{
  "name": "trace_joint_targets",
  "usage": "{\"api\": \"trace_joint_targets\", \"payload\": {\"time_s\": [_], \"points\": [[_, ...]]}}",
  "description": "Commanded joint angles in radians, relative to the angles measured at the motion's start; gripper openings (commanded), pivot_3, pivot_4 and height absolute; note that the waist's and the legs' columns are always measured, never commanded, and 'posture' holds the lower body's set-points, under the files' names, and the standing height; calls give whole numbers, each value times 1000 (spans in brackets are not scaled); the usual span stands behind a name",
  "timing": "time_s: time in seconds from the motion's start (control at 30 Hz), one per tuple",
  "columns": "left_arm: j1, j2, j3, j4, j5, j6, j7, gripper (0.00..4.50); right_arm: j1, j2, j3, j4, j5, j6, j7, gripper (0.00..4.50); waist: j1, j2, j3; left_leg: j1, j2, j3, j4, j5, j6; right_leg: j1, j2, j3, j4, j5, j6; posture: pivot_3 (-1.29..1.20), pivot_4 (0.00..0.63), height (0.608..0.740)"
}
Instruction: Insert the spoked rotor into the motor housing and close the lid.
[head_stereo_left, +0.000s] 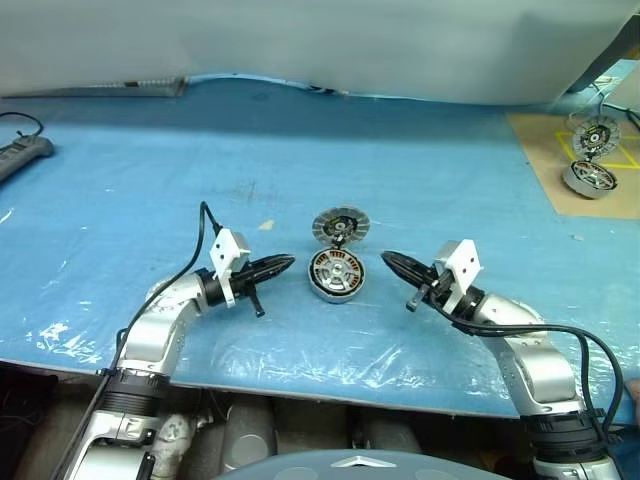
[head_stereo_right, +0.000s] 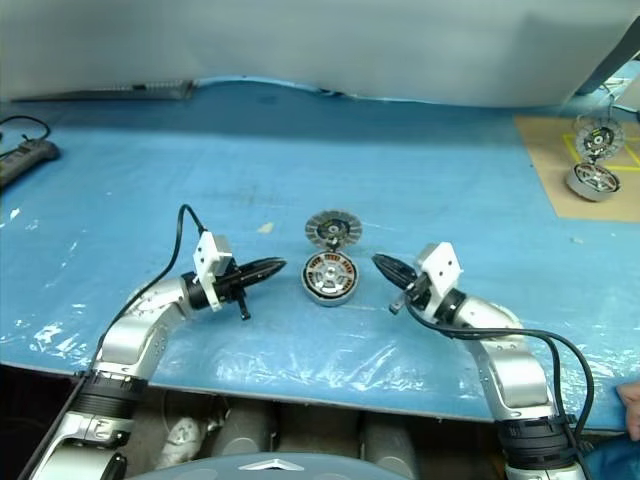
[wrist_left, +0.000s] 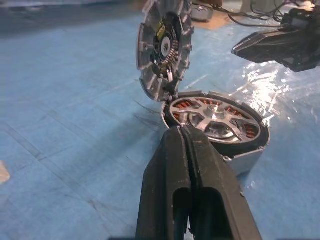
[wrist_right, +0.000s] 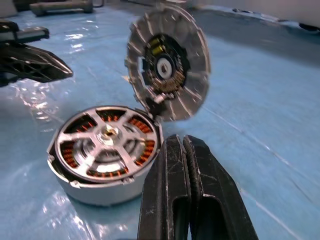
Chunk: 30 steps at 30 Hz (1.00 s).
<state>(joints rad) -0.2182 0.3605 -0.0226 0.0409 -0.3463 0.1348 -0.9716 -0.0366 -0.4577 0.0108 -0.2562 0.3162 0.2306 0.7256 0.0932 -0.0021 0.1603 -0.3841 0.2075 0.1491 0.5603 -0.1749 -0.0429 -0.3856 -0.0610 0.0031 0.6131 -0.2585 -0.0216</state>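
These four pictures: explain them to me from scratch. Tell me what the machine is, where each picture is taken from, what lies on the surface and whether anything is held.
The machine is a humanoid robot with two arms, each ending in a two-fingered black claw. The two wide pictures come from cameras in its head, looking down over the arms. The two close pictures come from cameras on its wrists, looking along each claw's fingers.

On the blue sheet sits the motor housing, a round metal cup with copper windings. The spoked rotor already lies inside it. The lid, hinged to the housing, stands open.

The left claw and right claw point at the housing from either side, both shut and holding nothing. Far right, on a brown board, lies another motor.
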Motion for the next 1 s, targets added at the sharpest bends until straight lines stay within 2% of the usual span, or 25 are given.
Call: {"api": "trace_joint_targets", "payload": {"time_s": [0.03, 0.43, 0.6, 0.73, 1.0], "points": [[5, -11, 29, -25, -15, -36, 38, 43, -36, 27, 63, -38, 16, 46, 7, 0, -1, 0, 0, 0, 0, 0, 0, 0, 0, 0, 0, 0, 0, 0, 0, 0, 150, 740], [-17, 3, 21, -113, -27, 86, 130, 43, -162, 147, 236, 134, -59, 66, 11, 0, -7, 0, 0, -1, 0, 0, 0, 0, -1, -1, 0, 0, 0, 1, 1, 0, 150, 740], [-17, 4, 17, -128, -26, 102, 142, 43, -222, 142, 302, 229, -156, 104, -10, 0, -22, 0, 0, -1, 0, 0, 1, 0, -1, -1, 0, 0, 2, 1, 1, 0, 150, 740], [-3, 2, 14, -127, -23, 95, 145, 43, -243, 127, 305, 229, -170, 207, -33, 0, -25, 0, 0, 3, 0, 0, 1, 0, -1, 1, 0, 1, 3, 0, 0, 0, 150, 740], [26, 1, 14, -131, -47, 96, 123, 43, -231, 105, 188, 65, -3, 252, 53, 0, -20, 0, 0, 1, -1, 0, 1, 0, -1, 1, 0, 2, 2, 0, 0, 0, 150, 740]]}}
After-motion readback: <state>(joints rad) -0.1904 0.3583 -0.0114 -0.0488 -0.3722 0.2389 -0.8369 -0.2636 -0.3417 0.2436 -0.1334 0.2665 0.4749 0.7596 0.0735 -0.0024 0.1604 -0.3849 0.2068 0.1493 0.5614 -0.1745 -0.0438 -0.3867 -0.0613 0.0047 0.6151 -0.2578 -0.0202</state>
